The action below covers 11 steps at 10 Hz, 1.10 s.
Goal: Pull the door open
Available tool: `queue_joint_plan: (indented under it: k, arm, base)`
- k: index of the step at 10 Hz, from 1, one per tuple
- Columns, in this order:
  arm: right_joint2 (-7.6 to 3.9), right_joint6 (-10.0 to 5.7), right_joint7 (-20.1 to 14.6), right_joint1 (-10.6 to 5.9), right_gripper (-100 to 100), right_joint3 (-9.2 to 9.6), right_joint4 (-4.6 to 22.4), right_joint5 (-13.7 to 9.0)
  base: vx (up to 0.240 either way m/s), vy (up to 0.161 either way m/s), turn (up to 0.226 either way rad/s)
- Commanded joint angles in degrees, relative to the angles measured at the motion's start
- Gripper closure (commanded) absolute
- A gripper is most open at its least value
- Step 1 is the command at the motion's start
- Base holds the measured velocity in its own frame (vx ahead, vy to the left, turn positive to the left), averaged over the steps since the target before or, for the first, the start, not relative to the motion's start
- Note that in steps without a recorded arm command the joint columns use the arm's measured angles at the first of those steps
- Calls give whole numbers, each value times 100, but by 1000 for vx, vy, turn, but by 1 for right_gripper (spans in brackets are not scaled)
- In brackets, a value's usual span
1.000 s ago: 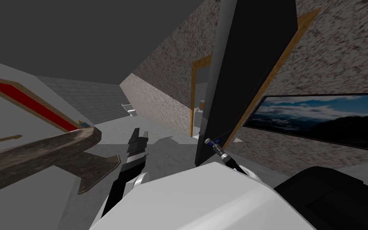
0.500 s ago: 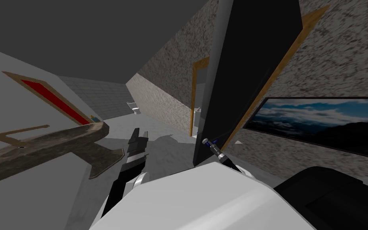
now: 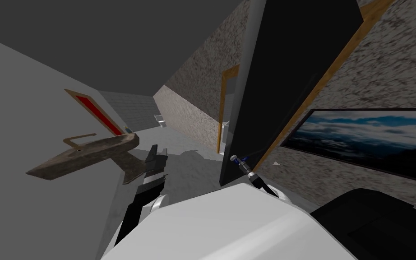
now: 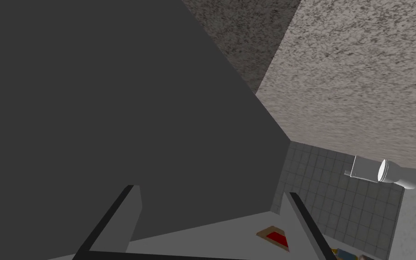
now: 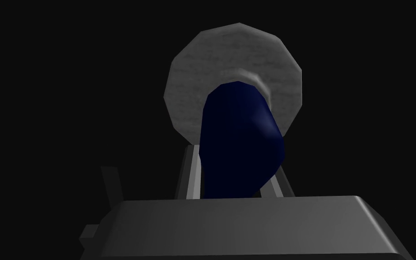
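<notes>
Standing ajar from its brown wooden frame (image 3: 334, 72), the flat black door (image 3: 288, 81) (grey along its edge) rises just ahead on my right. Its rounded dark blue handle (image 5: 241, 140) juts from a round grey plate (image 5: 187, 90), pinched between the right gripper's (image 5: 236, 169) thin fingers. The left gripper (image 4: 210, 190) hangs spread wide, holding nothing, facing mostly the plain dark ceiling.

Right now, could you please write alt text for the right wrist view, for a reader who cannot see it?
The right gripper is shut on a dark blue handle, its two fingers pressing the handle's sides. The handle sticks out of a round grey plate on the black door.
</notes>
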Motion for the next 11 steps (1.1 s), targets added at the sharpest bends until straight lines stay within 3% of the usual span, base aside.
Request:
queue_joint_plan:
  k: [1, 11]
  arm:
    - [74, -68, -61, -43, 100, 80, 139, 46]
    - [46, -338, -458, -475, 100, -36, 1033, 16]
  base:
    - [-213, -35, 212]
    - [-195, -74, 192]
